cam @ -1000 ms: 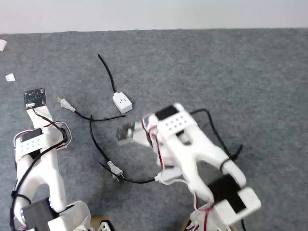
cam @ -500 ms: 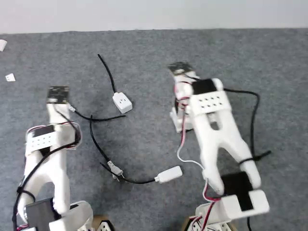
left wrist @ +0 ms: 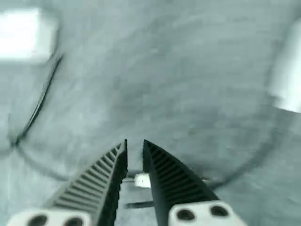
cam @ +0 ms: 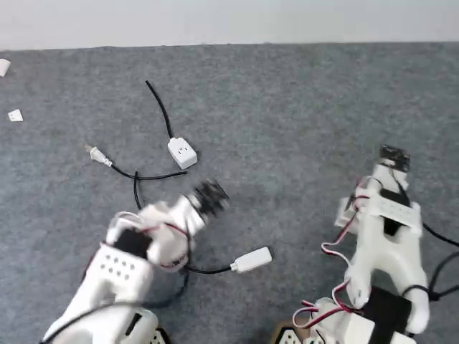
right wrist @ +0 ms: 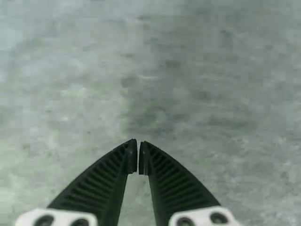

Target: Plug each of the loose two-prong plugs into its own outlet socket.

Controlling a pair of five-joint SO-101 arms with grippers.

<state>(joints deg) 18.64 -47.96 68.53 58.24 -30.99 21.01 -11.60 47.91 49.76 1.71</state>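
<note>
One white outlet socket (cam: 181, 152) lies on the grey carpet with its black cord running away from me. A second white socket (cam: 251, 259) lies nearer, its cord passing under the left arm. A loose two-prong plug (cam: 93, 152) rests at the far left. My left gripper (cam: 209, 195) hovers mid-carpet between the sockets, its jaws a narrow gap apart (left wrist: 134, 143). Through that gap a small pale plug (left wrist: 141, 180) shows on the carpet below. My right gripper (cam: 393, 156) is over bare carpet at the right, shut and holding nothing (right wrist: 138, 142).
Black cords (cam: 154, 175) loop across the carpet between the far socket and the left arm. Two small white scraps (cam: 14, 115) lie at the far left edge. A pale wall (cam: 229, 21) borders the carpet at the back.
The left arm has swung from the far left towards the middle, covering the near plug. The right arm has swung from the centre to the right side. Sockets and far plug stayed put.
</note>
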